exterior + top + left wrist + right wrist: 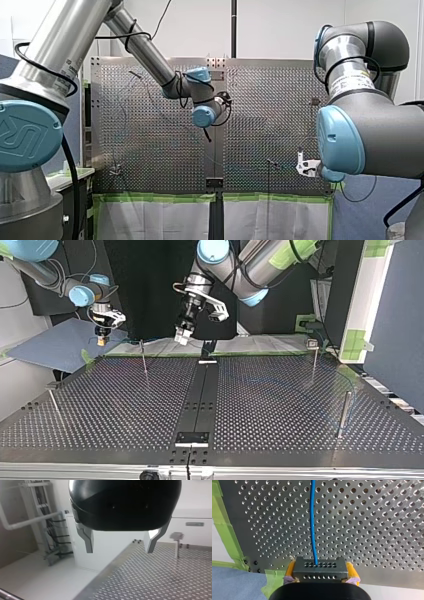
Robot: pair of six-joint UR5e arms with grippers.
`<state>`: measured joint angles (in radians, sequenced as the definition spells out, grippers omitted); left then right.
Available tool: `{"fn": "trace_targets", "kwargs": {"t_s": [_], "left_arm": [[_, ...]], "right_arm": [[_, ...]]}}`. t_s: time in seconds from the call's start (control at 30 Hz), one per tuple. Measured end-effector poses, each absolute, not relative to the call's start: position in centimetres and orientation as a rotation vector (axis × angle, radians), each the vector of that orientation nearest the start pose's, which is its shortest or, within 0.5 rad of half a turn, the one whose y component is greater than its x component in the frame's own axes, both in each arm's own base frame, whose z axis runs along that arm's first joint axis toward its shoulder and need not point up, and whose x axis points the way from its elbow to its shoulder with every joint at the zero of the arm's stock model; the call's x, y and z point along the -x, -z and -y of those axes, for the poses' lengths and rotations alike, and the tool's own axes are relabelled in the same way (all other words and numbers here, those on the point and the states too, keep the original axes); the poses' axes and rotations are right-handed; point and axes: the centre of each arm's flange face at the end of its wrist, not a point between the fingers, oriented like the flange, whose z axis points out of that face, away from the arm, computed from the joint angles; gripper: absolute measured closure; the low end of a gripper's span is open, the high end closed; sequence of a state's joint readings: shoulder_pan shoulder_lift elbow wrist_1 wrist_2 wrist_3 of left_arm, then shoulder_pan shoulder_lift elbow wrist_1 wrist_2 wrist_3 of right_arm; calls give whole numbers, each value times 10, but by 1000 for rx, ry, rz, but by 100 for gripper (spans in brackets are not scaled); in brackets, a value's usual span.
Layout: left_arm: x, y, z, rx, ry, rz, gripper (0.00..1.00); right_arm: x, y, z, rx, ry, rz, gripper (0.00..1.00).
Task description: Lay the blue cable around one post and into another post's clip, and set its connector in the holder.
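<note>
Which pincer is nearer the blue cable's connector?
Right. My right pincer is clamped on the connector; my left pincer hangs open and empty, well apart from it.

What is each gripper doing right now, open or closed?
Left gripper: open, holding nothing.
Right gripper: closed on the connector of the blue cable.

Table (374, 530) is perforated metal, brushed, with a dull sheen. Cable (312, 517) has a smooth blue plastic jacket. Connector (320, 566) is dark grey matt metal. Pads (290, 570) of my right gripper (320, 574) look yellow and rubbery. My left gripper (119, 548) has a glossy black shell and matt grey metal fingers (87, 537). Tape (227, 530) is green, papery, creased.
</note>
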<state>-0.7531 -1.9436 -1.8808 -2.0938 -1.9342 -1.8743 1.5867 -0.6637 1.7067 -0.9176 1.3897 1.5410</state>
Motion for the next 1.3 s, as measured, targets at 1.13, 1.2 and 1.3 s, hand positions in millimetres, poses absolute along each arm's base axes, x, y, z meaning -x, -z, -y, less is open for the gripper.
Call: {"fn": "trace_targets", "kwargs": {"t_s": [1.13, 1.2, 1.3], "left_arm": [[-283, -180, 397, 5, 568, -1431, 0], [-278, -175, 393, 0, 562, -1444, 0], [-270, -166, 386, -8, 554, -1463, 0]], "right_arm": [[-166, 27, 613, -1464, -1283, 1179, 100], [-166, 27, 613, -1465, -1283, 1179, 100], [-166, 28, 613, -1467, -1282, 1180, 100]]}}
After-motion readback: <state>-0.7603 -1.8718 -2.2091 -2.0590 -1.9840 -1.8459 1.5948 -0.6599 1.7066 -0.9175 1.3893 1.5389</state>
